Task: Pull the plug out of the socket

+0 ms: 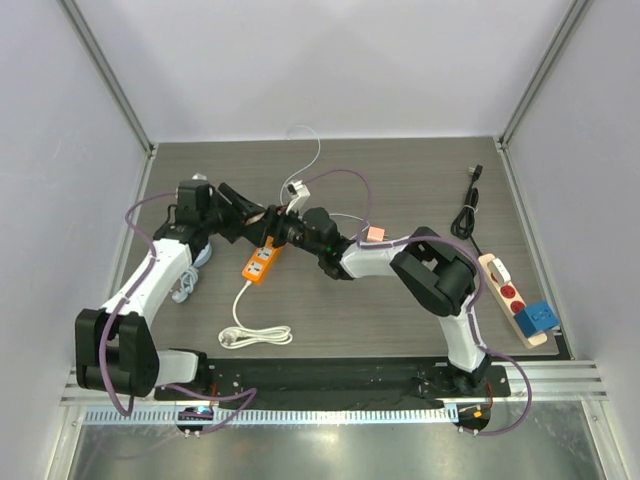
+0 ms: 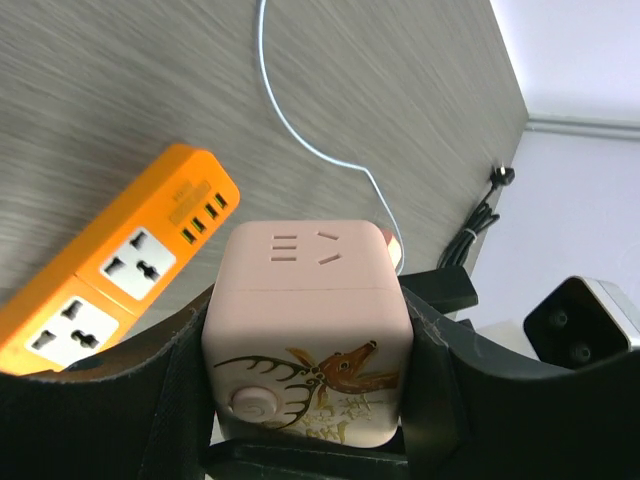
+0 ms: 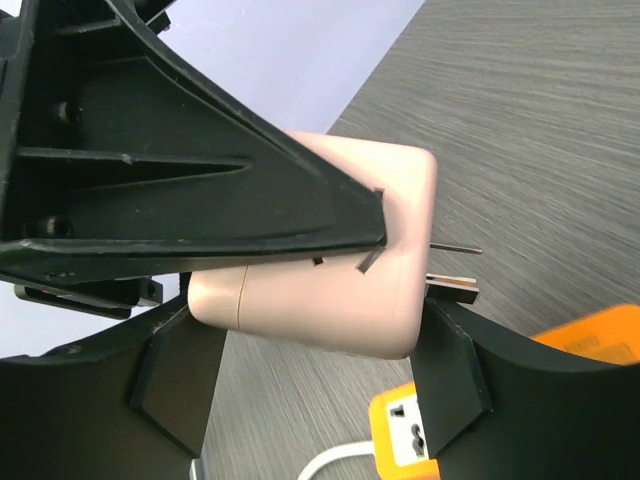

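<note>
The dark blue plug sits plugged into the near end of the beige socket strip at the table's right edge, far from both grippers. It is not in either wrist view. My left gripper is shut on a pink cube adapter with a deer print mid-table, above the table. My right gripper meets it from the right. Its fingers press the two ends of the same pink cube, whose prongs stick out free.
An orange power strip with a white cable lies just below the grippers. A second pink cube lies by the right forearm. The beige strip's black cord runs to the back right. A white plug lies behind.
</note>
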